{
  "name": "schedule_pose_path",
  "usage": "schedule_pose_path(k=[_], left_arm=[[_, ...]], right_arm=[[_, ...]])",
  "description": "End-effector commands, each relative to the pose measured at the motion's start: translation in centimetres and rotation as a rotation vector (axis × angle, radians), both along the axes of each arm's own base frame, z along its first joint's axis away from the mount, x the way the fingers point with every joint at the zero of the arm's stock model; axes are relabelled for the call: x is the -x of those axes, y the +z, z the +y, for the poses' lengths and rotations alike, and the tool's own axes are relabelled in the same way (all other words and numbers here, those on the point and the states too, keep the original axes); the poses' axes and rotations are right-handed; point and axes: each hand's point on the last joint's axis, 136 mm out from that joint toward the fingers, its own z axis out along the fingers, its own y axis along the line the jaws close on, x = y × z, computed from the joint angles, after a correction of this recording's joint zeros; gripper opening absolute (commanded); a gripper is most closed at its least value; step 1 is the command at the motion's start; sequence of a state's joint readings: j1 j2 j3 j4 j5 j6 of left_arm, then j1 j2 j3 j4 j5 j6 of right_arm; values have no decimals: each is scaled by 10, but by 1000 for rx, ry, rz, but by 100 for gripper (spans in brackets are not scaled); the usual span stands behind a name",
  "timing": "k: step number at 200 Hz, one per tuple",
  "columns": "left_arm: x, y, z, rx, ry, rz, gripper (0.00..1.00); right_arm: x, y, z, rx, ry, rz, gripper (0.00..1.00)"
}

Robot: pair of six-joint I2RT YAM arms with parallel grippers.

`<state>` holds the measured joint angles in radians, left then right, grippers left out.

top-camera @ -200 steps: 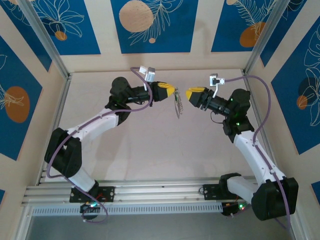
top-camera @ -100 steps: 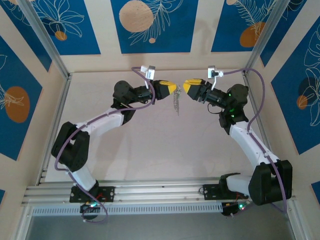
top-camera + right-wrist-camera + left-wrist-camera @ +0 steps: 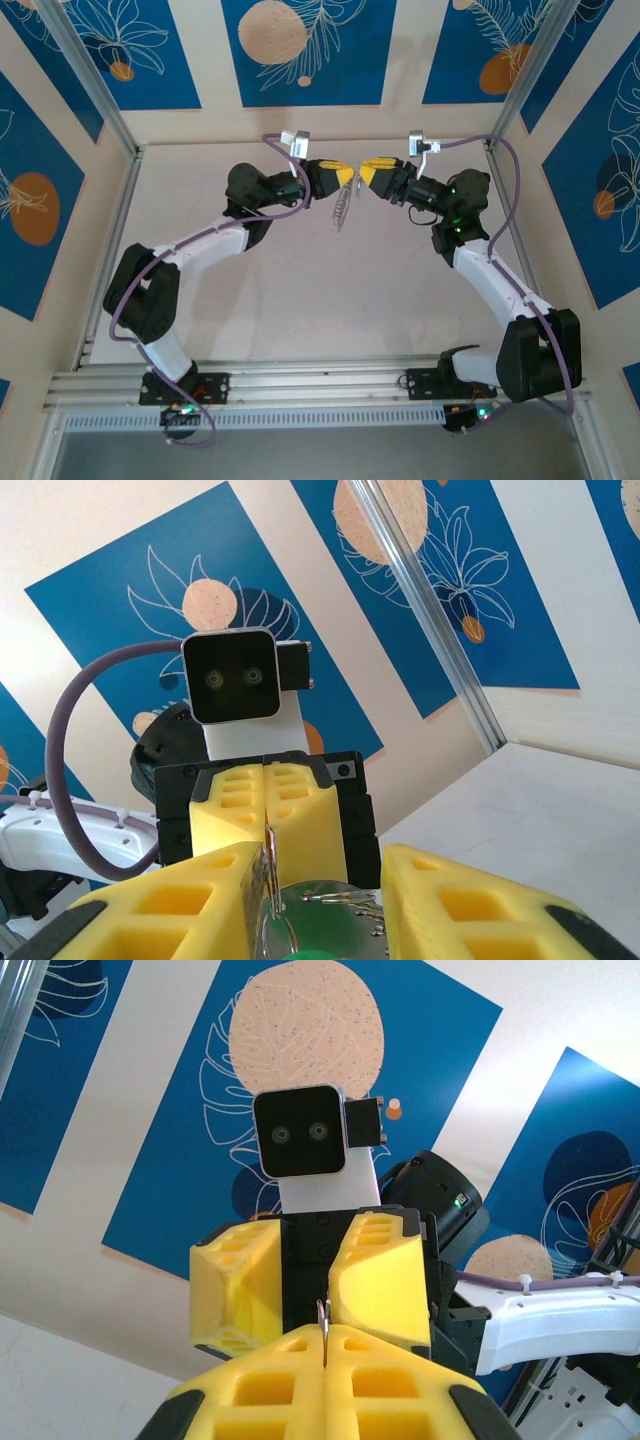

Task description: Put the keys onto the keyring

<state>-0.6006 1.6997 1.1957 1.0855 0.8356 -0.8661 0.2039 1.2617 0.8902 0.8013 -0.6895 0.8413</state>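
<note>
My left gripper (image 3: 341,177) is shut on the keyring (image 3: 342,210), which hangs below it above the table with its silvery pieces dangling. In the left wrist view the thin ring wire (image 3: 323,1322) sticks up from between the closed yellow pads of the left gripper (image 3: 323,1338). My right gripper (image 3: 366,173) faces it tip to tip, jaws apart. In the right wrist view the right gripper (image 3: 322,868) straddles the keyring (image 3: 270,875). A key with a green head (image 3: 312,952) and small silvery pieces (image 3: 352,904) lie between its fingers, a flat metal piece against the left one.
Both arms reach over the pale table (image 3: 300,290) toward its far middle. The patterned back wall (image 3: 300,60) stands close behind the grippers. An aluminium rail (image 3: 300,385) runs along the near edge by the arm bases.
The right gripper has moved left until its tips nearly meet the left gripper's, and its jaws have narrowed. The left gripper rose slightly, and the hanging bunch swung left.
</note>
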Motion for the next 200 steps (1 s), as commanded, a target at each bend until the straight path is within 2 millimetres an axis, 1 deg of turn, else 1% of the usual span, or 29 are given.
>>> schedule_pose_path(k=[1, 74, 144, 166, 200], left_arm=[[6, 12, -2, 44, -7, -46, 0], [5, 13, -3, 43, -8, -51, 0], [3, 13, -4, 42, -3, -53, 0], [3, 14, -4, 44, 1, -54, 0], [4, 15, -5, 35, -7, -63, 0]], right_arm=[[4, 12, 4, -6, 20, -47, 35], [6, 6, 10, 6, 48, -33, 34], [8, -1, 10, 18, 45, -22, 12], [8, -3, 9, 22, 42, -18, 0], [7, -4, 8, 37, 39, -19, 0]])
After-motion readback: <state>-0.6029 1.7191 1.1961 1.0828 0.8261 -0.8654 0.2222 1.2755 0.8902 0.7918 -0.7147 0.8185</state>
